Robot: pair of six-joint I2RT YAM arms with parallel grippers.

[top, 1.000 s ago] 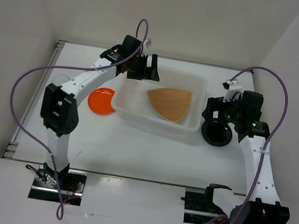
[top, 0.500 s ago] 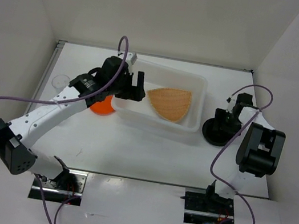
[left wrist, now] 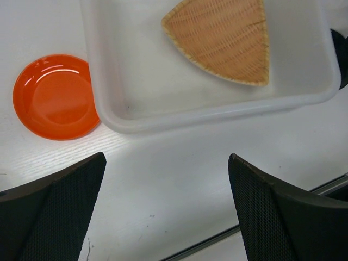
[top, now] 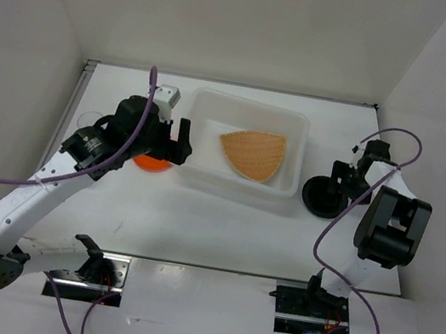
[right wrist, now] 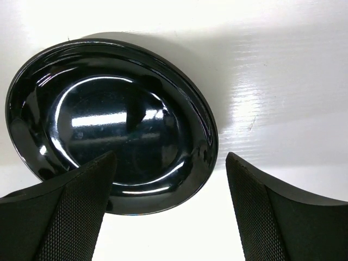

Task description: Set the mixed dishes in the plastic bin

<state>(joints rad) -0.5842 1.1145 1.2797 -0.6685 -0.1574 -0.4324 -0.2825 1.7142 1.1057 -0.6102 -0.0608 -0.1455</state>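
1. Left arm (top: 37, 190): a second ago it stood upright. It now lies in a long low reach, with its elbow down at the near left.
2. Right arm (top: 392, 223): it has folded tight. The elbow, earlier out by its base, now stands just right of the black plate (right wrist: 109, 125).
3. Left gripper (left wrist: 166, 157): it has drawn back from the bin's far left corner to the near left one and hangs over the bare table (left wrist: 179, 185). Jaws spread wide, nothing between them.
4. Orange plate (left wrist: 54, 97): unmoved, flat on the table just beside the bin's left wall. I cannot tell whether they touch. From above, the left gripper hides half of it.
5. Right gripper (right wrist: 169, 157): it has come down low over the black plate. Jaws spread, one finger over the plate's edge, the other over the table outside the rim; no pinch.
6. The black plate sits in the same spot, just right of the plastic bin (left wrist: 217, 111).
7. Woven plate (left wrist: 223, 41): unchanged, flat inside the bin. The bin's walls stand between both outside plates and its floor.
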